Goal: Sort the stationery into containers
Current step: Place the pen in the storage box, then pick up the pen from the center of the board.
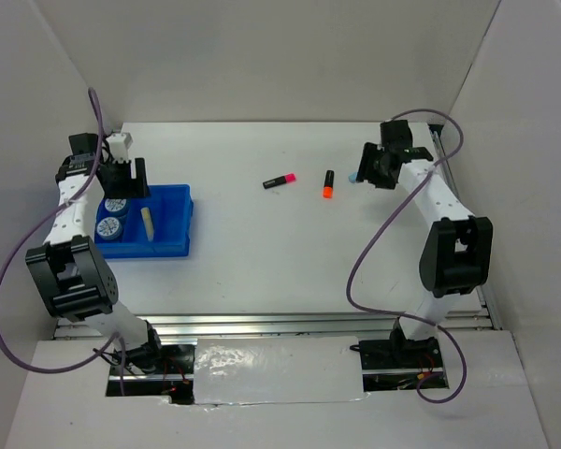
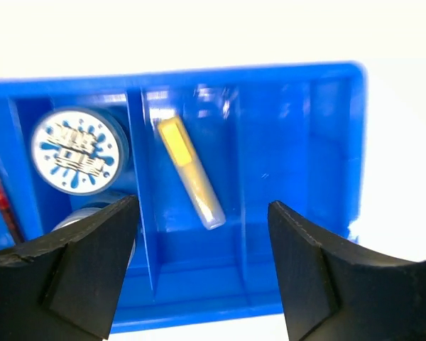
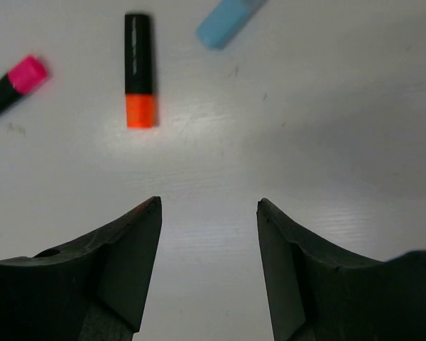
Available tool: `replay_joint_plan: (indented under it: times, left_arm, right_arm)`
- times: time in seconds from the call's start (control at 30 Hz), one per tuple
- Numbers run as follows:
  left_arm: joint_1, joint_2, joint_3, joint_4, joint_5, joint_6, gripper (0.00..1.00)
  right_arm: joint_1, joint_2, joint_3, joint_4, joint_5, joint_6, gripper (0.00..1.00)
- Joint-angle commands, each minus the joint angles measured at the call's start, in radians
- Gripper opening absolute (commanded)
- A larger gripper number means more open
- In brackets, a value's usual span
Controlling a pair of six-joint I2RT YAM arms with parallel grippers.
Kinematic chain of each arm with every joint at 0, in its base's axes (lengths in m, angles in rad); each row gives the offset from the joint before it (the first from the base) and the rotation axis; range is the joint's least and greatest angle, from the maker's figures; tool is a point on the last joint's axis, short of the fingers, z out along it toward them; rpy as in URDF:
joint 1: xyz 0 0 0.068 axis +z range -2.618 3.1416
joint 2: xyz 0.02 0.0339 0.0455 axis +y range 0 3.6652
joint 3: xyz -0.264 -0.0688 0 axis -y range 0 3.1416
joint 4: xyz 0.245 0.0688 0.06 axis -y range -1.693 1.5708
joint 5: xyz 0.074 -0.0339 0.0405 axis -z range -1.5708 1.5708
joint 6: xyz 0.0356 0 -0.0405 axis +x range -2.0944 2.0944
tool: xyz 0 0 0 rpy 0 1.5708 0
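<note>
The bright blue tray sits at the left of the table. It holds two round blue-white rolls and a pale yellow marker. My left gripper hovers open and empty above the tray's far end; its wrist view shows the tray, a roll and the yellow marker. A pink marker and an orange-black marker lie mid-table. A light blue marker lies by my right gripper, which is open and empty. The right wrist view shows pink, orange-black and light blue markers ahead of it.
A thin red pen shows at the tray's left edge in the left wrist view. White walls enclose the table on three sides. Cables loop beside both arms.
</note>
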Motion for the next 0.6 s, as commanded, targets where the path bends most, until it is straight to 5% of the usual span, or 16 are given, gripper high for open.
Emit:
replay_joint_plan:
  times: [0.0,0.1,0.2,0.57]
  left_arm:
    - [-0.029,-0.108,0.051,0.044,0.070,-0.059,0.86]
    - [-0.053,-0.147,0.018,0.082,0.067,-0.087,0.86]
    - [-0.071,-0.178,-0.024,0.122,0.055,-0.113,0.99]
    - [-0.077,-0.223,-0.071,0.125,0.007,-0.208,0.99]
  right_arm:
    - [-0.054,0.071,0.187,0.041,0.146,0.066,0.63]
    - [-0.053,0.222,0.388,-0.020,0.292,0.136,0.61]
    - [-0.037,0.381,0.580,-0.141,0.364,0.213,0.61]
    - [-0.023,0.597,0.711,-0.073,0.315,0.236,0.74]
